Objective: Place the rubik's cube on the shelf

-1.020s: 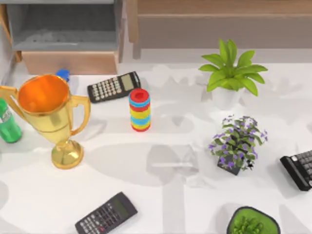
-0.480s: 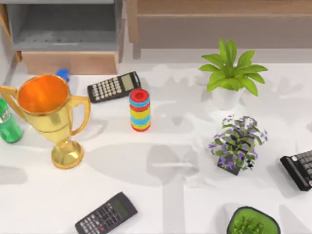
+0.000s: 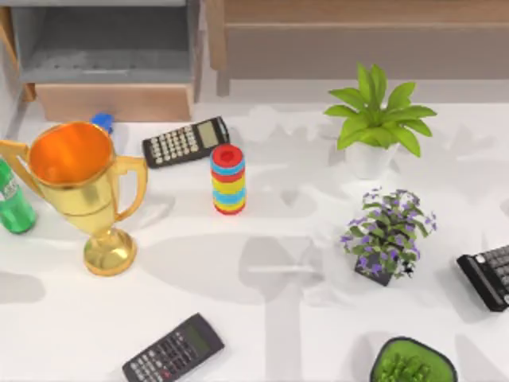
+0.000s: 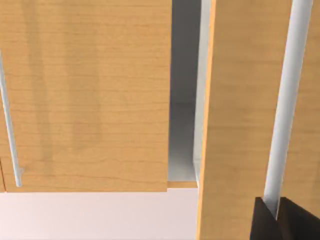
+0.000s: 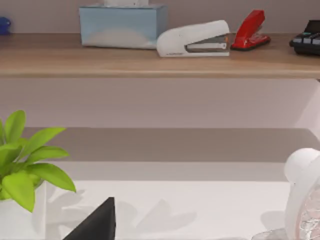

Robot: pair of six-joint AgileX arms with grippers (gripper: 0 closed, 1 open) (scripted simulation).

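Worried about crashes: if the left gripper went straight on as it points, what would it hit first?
Most likely the wooden panel with the pale bar, right ahead of the left gripper. It looks near, though depth is unclear.

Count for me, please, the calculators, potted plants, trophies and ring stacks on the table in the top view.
Calculators: 2
Potted plants: 3
Trophies: 1
Ring stacks: 1
Total: 7
The black keyed thing at the right edge is cut off and left out.
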